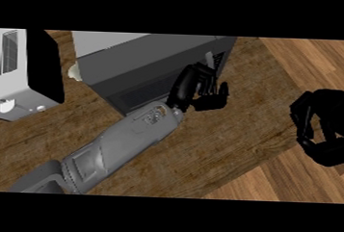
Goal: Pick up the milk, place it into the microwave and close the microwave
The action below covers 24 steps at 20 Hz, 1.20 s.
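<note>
The milk does not show plainly anywhere. A small pale rounded shape (74, 72) peeks out at the left edge of the dark grey, box-shaped microwave (148, 64), and I cannot tell whether that is the milk or whether it sits hidden inside. The microwave stands at the back of the brown wooden table (223, 153). The black left hand (198, 90) is at the microwave's near right corner, touching or just beside the casing, its fingers (220, 96) loosely bent and released, grasping nothing that shows. The left hand is by far the nearer; if the milk is inside, the coming move is probably a push on the door from that corner. The black right hand (322, 128) rests well apart at the view's right, relaxed and empty. A white and black toaster (19, 74) stands left of the microwave, out of the arm's way.
</note>
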Motion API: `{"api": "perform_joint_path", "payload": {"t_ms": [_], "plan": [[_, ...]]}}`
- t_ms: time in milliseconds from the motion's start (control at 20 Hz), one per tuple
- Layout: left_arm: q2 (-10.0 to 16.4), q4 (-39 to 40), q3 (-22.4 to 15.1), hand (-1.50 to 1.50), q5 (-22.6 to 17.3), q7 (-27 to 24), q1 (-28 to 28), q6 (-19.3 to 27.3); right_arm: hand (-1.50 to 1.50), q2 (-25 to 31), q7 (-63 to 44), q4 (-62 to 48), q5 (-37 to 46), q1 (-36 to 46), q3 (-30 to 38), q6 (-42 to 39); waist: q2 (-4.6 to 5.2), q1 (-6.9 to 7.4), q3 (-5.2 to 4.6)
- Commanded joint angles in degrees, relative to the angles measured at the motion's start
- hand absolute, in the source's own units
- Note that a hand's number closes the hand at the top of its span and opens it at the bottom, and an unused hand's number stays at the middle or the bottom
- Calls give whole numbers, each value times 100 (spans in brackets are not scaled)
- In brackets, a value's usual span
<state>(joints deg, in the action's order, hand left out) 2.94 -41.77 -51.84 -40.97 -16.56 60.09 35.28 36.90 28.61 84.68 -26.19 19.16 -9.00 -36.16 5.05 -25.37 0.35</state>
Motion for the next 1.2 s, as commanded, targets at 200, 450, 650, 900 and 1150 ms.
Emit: {"api": "perform_joint_path", "payload": {"t_ms": [200,450,650,900,1150], "plan": [[-277,111,19,150,-86,-97,399,40,150,16,147,491,-151,0,-251,-441,39,-250,9],[-276,113,27,150,-119,-149,438,237,150,16,19,751,-176,-81,-388,-389,15,-329,14],[-275,100,-32,150,-140,-235,386,285,150,14,-65,969,-241,-117,-467,-368,5,-361,7],[-278,369,264,150,-465,75,197,757,150,196,-435,1111,-166,-289,-896,-614,87,-105,-10],[-288,-263,1407,150,-1677,73,-264,281,150,93,-580,1293,-356,-572,-1110,-533,164,147,-113]]}}
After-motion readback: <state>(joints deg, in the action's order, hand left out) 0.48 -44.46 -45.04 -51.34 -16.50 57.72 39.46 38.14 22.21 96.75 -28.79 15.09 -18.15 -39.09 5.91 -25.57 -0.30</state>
